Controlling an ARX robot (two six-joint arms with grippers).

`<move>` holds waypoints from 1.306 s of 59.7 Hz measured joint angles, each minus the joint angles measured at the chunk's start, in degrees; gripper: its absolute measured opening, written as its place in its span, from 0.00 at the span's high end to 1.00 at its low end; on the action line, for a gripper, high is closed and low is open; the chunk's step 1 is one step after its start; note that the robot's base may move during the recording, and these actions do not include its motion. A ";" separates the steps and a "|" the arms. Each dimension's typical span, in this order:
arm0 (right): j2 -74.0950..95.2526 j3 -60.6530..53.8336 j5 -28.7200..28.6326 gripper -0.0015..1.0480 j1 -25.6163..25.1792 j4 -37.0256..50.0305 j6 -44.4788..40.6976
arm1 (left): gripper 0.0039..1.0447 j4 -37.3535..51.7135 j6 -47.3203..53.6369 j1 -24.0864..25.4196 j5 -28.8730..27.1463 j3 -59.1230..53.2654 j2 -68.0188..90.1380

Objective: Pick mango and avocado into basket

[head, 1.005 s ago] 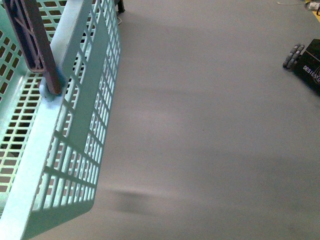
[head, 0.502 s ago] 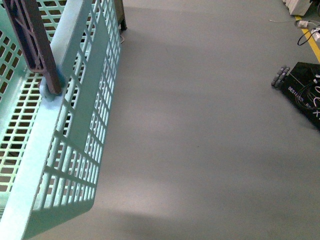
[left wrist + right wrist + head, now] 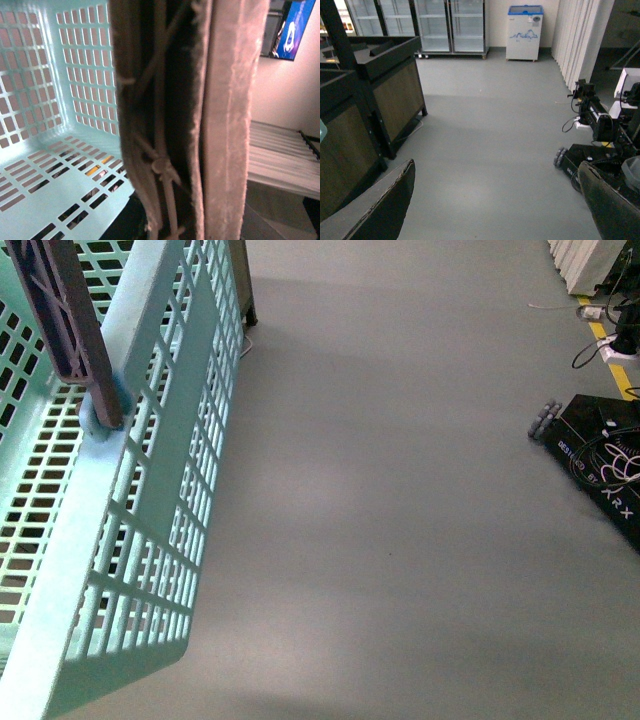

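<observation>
The basket (image 3: 150,490), a light teal plastic shopping basket with slotted walls, filled the left side of the front view and hung above a bare grey floor (image 3: 400,490), not on any tabletop. Its brown handle (image 3: 70,330) stood upright against the near rim. In the left wrist view the handle (image 3: 170,125), moulded with cross ribs, ran very close to the camera between the left fingers (image 3: 230,125). They were dark shapes low in the view on either side of it, so they appeared to be holding the basket by its handle. Behind the handle, the basket's lattice floor (image 3: 45,190) and walls showed no fruit in the part that was visible. Neither the mango nor the avocado appeared in any view, so their whereabouts could not be told. A fleck of yellow showed through the floor slots but was too small to identify. In the right wrist view the right fingers (image 3: 375,205) were spread wide with nothing between them, pointing into a room with dark wooden counters (image 3: 385,90), glass-door fridges (image 3: 450,25) and a black wheeled robot base (image 3: 580,160). Judging from this, the task was at an early stage. The basket seemed to be in hand, while both fruits remained to be found, picked and put in.
</observation>
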 joint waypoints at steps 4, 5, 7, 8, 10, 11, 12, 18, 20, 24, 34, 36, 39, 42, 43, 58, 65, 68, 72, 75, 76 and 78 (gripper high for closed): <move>0.00 0.00 0.00 0.08 0.00 0.00 0.00 | 0.84 0.00 -0.02 0.00 0.00 0.00 0.00; 0.00 0.00 0.00 0.08 0.00 0.00 0.00 | 0.84 0.00 -0.02 0.00 0.00 0.00 0.00; 0.00 0.00 0.02 0.08 0.00 0.00 -0.02 | 0.84 0.02 -0.04 0.00 -0.02 0.00 0.00; 0.00 0.00 0.00 0.08 0.00 0.00 0.00 | 0.84 0.00 -0.04 0.00 -0.02 0.00 0.00; 0.00 0.00 -0.02 0.08 0.00 0.00 -0.02 | 0.84 0.00 -0.04 0.00 -0.02 0.00 0.00; 0.00 0.00 0.00 0.08 0.00 0.00 0.00 | 0.84 0.02 -0.07 0.00 -0.02 0.00 0.00; 0.00 0.00 0.00 0.08 0.00 0.00 -0.02 | 0.84 0.00 -0.09 0.00 -0.02 0.00 0.00; 0.00 0.00 0.00 0.08 0.00 0.00 0.00 | 0.84 0.02 -0.11 0.00 -0.02 0.02 -0.02; 0.00 0.00 0.00 0.08 0.00 0.02 0.00 | 0.84 0.02 -0.11 0.00 0.00 0.02 -0.02; 0.00 0.00 0.07 0.08 0.00 0.02 0.00 | 0.84 0.02 -0.15 0.00 -0.02 0.02 -0.02; 0.00 0.00 -0.02 0.08 0.00 0.00 -0.02 | 0.84 0.02 -0.15 0.00 0.00 0.02 -0.02; 0.00 0.00 -0.02 0.08 0.00 0.00 0.00 | 0.84 0.02 -0.15 0.00 -0.02 0.02 -0.02; 0.00 0.00 -0.02 0.08 0.00 0.00 -0.02 | 0.84 0.02 -0.17 0.00 0.00 0.02 -0.02; 0.00 0.00 0.04 0.08 0.00 0.00 0.00 | 0.84 0.00 -0.26 0.00 -0.02 0.00 0.00; 0.00 0.00 0.07 0.08 0.00 0.00 0.00 | 0.84 0.00 -0.35 0.00 -0.02 0.00 0.00; 0.00 0.00 0.04 0.08 0.00 0.02 -0.02 | 0.84 0.00 -1.01 -0.28 0.46 0.02 0.00; 0.00 0.00 0.02 0.08 0.00 0.02 -0.02 | 0.84 0.00 -0.68 -0.11 -0.22 0.02 0.00; 0.00 0.00 0.13 0.08 0.00 0.00 0.00 | 0.84 0.00 -0.66 -0.09 -0.20 0.02 0.00; 0.00 0.00 0.00 0.08 0.00 0.00 0.00 | 0.84 0.00 -0.70 -0.04 -0.11 0.02 0.00; -0.02 0.00 -0.15 0.08 0.00 0.00 -0.02 | 0.84 0.00 -0.68 -0.07 -0.02 0.02 0.00; 0.02 0.00 -0.07 0.08 0.00 0.00 0.00 | 0.84 0.00 -0.70 -0.07 -0.02 0.02 0.00; 0.04 0.00 -0.15 0.08 0.00 0.00 -0.02 | 0.84 0.00 -0.70 -0.07 0.00 0.02 0.00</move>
